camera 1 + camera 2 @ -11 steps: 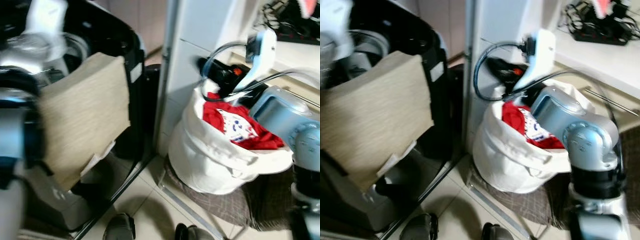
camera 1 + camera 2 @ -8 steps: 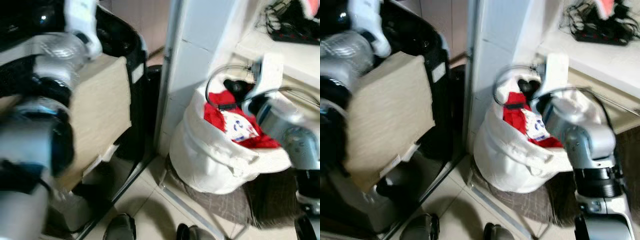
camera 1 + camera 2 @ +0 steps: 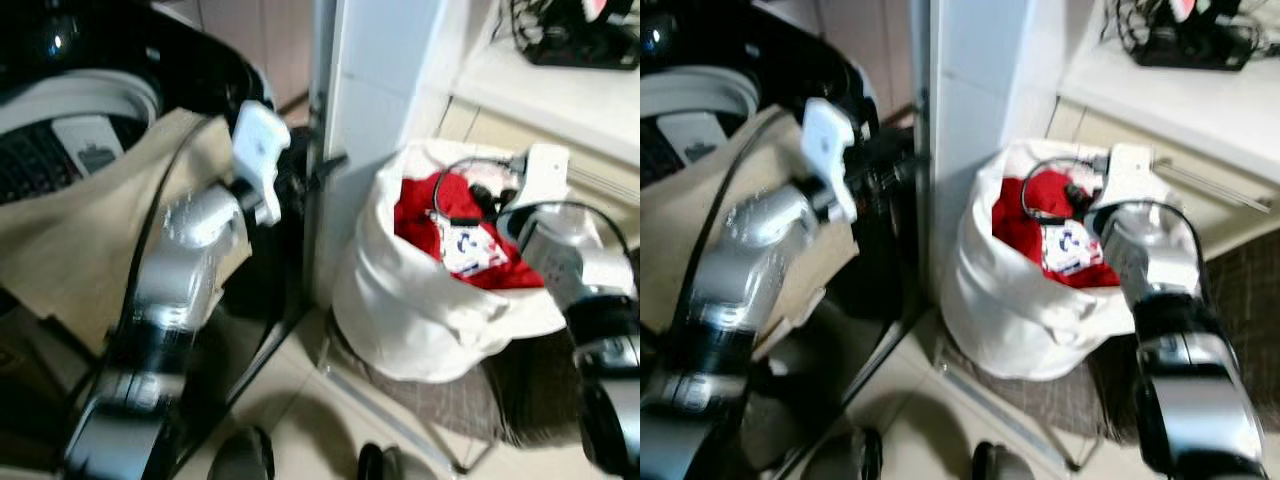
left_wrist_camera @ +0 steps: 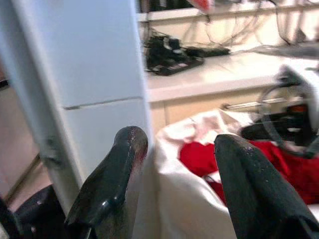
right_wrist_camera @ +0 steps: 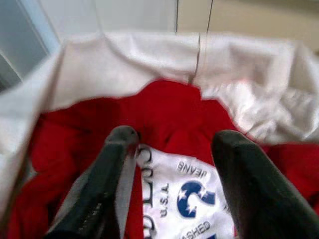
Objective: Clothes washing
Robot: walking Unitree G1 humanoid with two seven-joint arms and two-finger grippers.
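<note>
Both claws [image 4: 172, 186] [image 5: 172, 184] forward, fingers spread.

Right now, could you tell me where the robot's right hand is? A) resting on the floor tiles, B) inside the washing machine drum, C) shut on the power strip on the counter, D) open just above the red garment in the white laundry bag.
D: the right hand hangs with its fingers spread over the red garment inside the white laundry bag.
</note>
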